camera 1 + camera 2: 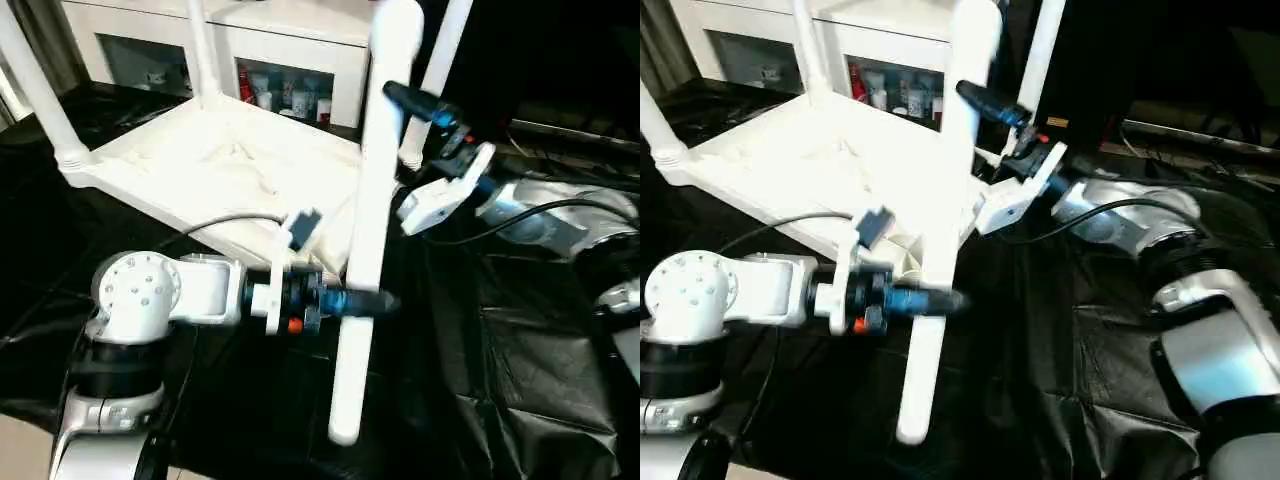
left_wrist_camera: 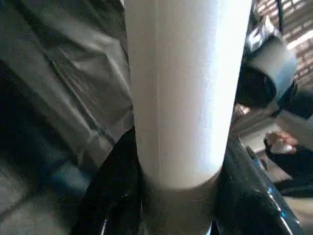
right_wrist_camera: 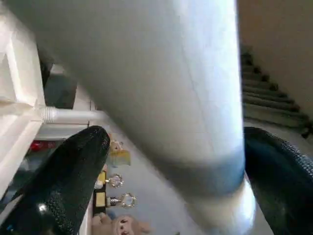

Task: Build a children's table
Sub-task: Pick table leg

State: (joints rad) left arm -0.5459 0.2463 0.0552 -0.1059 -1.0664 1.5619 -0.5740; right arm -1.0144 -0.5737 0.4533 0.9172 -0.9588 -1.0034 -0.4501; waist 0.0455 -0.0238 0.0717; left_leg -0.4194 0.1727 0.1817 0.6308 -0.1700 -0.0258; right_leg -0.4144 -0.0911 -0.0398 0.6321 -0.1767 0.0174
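Left eye view: unmarked white leg (image 1: 372,215)

**Home-like room set up as a robot workspace**

Domestic-looking interior. White cabinet with glass doors (image 1: 280,60) along the back wall, bottles and small items on its shelf (image 1: 285,98). Black plastic sheeting (image 1: 520,350) covers the work surface. Curtain (image 3: 271,103) in right wrist view. Small toys or trinkets (image 3: 117,188) on top of the cabinet.
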